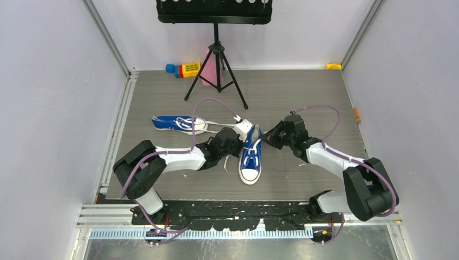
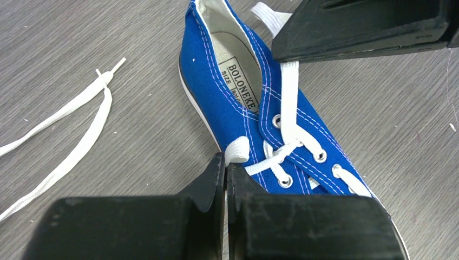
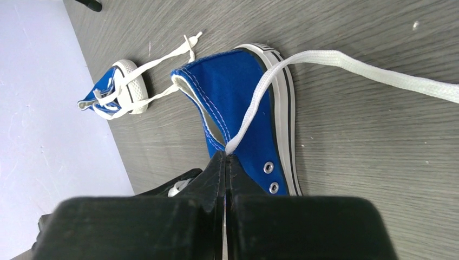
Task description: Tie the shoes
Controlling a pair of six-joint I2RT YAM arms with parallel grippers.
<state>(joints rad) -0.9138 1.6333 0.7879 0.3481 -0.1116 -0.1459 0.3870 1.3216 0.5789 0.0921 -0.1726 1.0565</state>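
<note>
**Top external view.** Two blue shoes lie on the grey wood-grain counter [image 1: 314, 92]. The near shoe [image 1: 251, 158] sits between the two arms, its white toe cap pointing toward the arm bases. The far shoe [image 1: 174, 123] lies well apart to the left, toe cap to the right, its white laces trailing toward the near shoe. The left pincer [image 1: 241, 144] meets the near shoe from the left and the right pincer [image 1: 267, 138] from the right — both at the lacing. Behind them stands a black tripod stand [image 1: 217, 70], with coloured toy blocks [image 1: 184, 69] beside its legs.

**Left wrist view.** We see the left pincer clenched, its fingertips pinching a folded lace loop [image 2: 237, 149] at the edge of the near shoe, just beside the upper eyelets. A black part of the right pincer crosses the upper right corner, and a lace runs from under it down to the eyelets. Two loose lace ends [image 2: 81, 127] lie on the counter to the left, apart from the shoe.

**Right wrist view.** We see the right pincer clenched on a lace strand [image 3: 379, 70]. The strand climbs over the blue side of the near shoe, crosses its white sole and runs away to the right along the counter. The far shoe shows at upper left — its laces spread beside it.
</note>
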